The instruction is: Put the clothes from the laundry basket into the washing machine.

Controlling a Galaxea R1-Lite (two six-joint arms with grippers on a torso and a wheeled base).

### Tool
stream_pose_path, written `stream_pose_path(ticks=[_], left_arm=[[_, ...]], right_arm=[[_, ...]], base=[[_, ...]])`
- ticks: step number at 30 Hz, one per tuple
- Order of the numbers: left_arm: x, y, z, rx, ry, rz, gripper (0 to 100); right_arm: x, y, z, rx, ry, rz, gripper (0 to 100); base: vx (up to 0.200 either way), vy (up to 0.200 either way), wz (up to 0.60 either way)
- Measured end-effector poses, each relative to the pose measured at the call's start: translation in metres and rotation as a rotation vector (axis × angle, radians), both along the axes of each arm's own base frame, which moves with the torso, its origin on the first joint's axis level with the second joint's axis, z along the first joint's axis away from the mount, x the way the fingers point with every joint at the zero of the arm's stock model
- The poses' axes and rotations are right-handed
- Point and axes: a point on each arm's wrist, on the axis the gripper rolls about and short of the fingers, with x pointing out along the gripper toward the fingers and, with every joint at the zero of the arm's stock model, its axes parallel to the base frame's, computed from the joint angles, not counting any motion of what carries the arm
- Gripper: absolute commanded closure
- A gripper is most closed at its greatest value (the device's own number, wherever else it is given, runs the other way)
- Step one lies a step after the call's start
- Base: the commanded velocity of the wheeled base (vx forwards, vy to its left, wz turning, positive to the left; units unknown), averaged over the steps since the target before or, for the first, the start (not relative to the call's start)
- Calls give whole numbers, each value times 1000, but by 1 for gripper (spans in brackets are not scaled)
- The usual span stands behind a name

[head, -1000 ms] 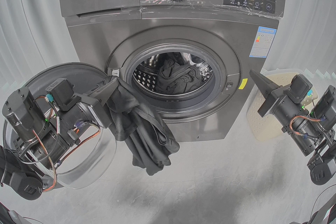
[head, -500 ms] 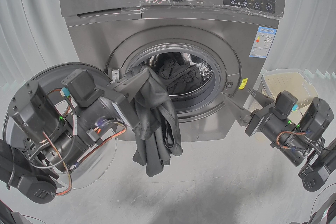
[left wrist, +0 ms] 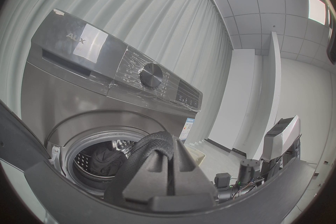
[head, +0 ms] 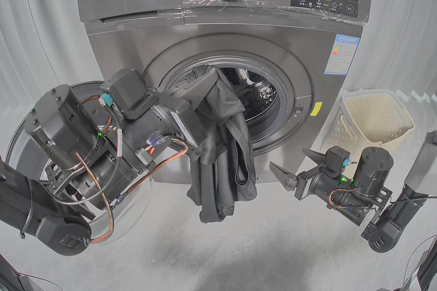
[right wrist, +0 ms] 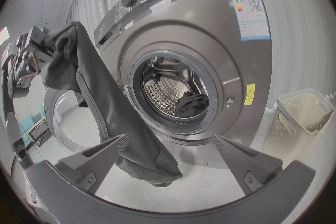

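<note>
Two grippers are positioned in front of the washing machine (head: 136, 46). Its round door (head: 129, 210) is swung open at 9 o'clock of the drum opening (head: 266, 98).

1. Left gripper (head: 207, 78): located at 10 o'clock of the drum opening, level with the upper rim. The jaws are pressed together, pinching the top edge of a dark garment (head: 223, 155). In the left wrist view the cloth lies folded over the pinched jaw tips.

2. Dark garment: hangs straight down from the jaws across the 9 o'clock half of the opening, passes the lower rim, and ends in a loose bunch above the floor (head: 273, 255). Its lower end is clear of the floor. Contact between the cloth and the door ring cannot be determined.

3. Drum: a second dark item (right wrist: 190, 104) lies inside, on the drum wall toward 5 o'clock.

4. Right gripper (head: 287, 158): located low, at 5 o'clock of the opening, in front of the machine's lower corner. The jaws are spread wide with nothing between them and point toward the hanging garment, apart from it.

5. Laundry basket (head: 355, 132): cream, perforated, standing on the floor at 4 o'clock of the machine, just beside its side panel.
</note>
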Motion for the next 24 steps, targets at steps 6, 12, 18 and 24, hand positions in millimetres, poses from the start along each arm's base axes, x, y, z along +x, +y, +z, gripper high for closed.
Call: stream_pose_path(ticks=[6, 12, 18, 24], left_arm=[[1, -1, -1, 1, 1, -1, 100], [1, -3, -1, 3, 2, -6, 100], [2, -6, -2, 5, 5, -10, 100], [2, -11, -1, 2, 1, -22, 100]], right_arm=[[19, 6, -19, -23, 35, -15, 0], [36, 12, -40, -48, 69, -18, 0], [33, 32, -55, -53, 89, 89, 0], [27, 60, -59, -46, 73, 179, 0]], base=[[0, 0, 0], [0, 0, 0], [0, 0, 0], [0, 0, 0]])
